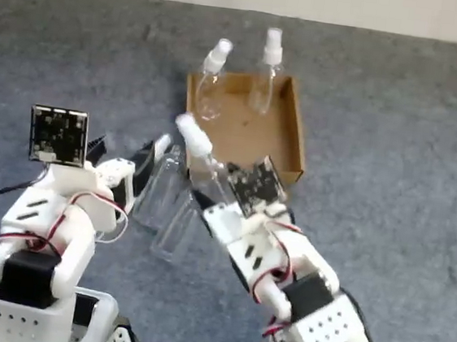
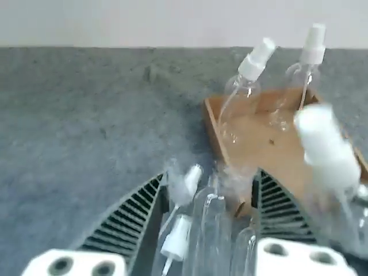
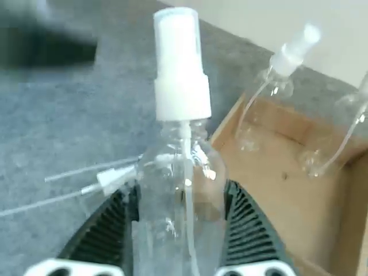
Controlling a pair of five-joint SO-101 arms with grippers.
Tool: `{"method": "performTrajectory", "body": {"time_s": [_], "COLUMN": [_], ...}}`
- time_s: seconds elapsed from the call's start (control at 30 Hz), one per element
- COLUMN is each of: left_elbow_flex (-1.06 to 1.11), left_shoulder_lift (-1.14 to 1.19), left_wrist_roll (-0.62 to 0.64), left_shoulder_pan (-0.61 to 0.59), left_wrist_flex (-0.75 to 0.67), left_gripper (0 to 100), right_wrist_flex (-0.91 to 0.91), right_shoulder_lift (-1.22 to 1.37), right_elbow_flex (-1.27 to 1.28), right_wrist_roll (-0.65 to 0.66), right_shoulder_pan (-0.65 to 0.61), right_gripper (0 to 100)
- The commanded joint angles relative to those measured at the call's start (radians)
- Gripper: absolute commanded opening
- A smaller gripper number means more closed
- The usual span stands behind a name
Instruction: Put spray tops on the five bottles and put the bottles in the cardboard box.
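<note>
The right end effector (image 3: 179, 201) is closed on the body of a clear plastic bottle, one ribbed finger pressed against each side. This held bottle (image 3: 175, 172) is round-shouldered and see-through, and it wears a white spray top (image 3: 179, 75) whose thin dip tube runs down inside it. In the high view it leans at the near left corner of the cardboard box (image 1: 295, 137), a shallow brown box with low walls that sits on the grey, carpet-like tabletop (image 1: 398, 115). Two more clear bottles with white tops fitted stand inside the box by its far wall. The tilted bottle (image 1: 209, 95) is at the far left corner, and the upright bottle (image 1: 262, 89) is near it to the right. The left end effector (image 2: 211, 178) is partly open and grips nothing. Between its fingers lie two bare bottles (image 1: 161, 190), side by side on the tabletop just outside the box's left wall, with no tops on them as far as can be seen. The loose spray tops (image 2: 188, 183), white with long thin tubes, lie on the tabletop just beside those bottles.
</note>
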Motion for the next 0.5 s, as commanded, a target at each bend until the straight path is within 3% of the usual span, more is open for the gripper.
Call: {"method": "performTrajectory", "body": {"time_s": [0.0, 0.1, 0.23, 0.33, 0.47], "left_elbow_flex": [0.136, 0.226, 0.271, 0.278, 0.363], "left_shoulder_lift": [-0.131, -0.232, -0.314, -0.308, -0.225], "left_wrist_roll": [-0.023, -0.098, -0.107, -0.106, -0.109], "left_shoulder_pan": [0.044, 0.140, 0.229, 0.229, 0.166], "left_wrist_flex": [-0.005, -0.005, -0.006, -0.023, -0.226], "left_gripper": [20, 20, 23, 27, 26], "right_wrist_flex": [-0.021, -0.019, -0.016, 0.067, 0.229], "right_shoulder_lift": [0.194, 0.364, 0.541, 0.618, 0.625], "right_elbow_flex": [-0.260, -0.440, -0.616, -0.699, -0.766], "right_wrist_roll": [-0.008, -0.055, -0.121, -0.149, -0.160], "right_shoulder_pan": [0.013, 0.013, 0.005, -0.007, -0.019], "right_gripper": [0.3, 0.3, 0.3, 0.3, 0.3]}}
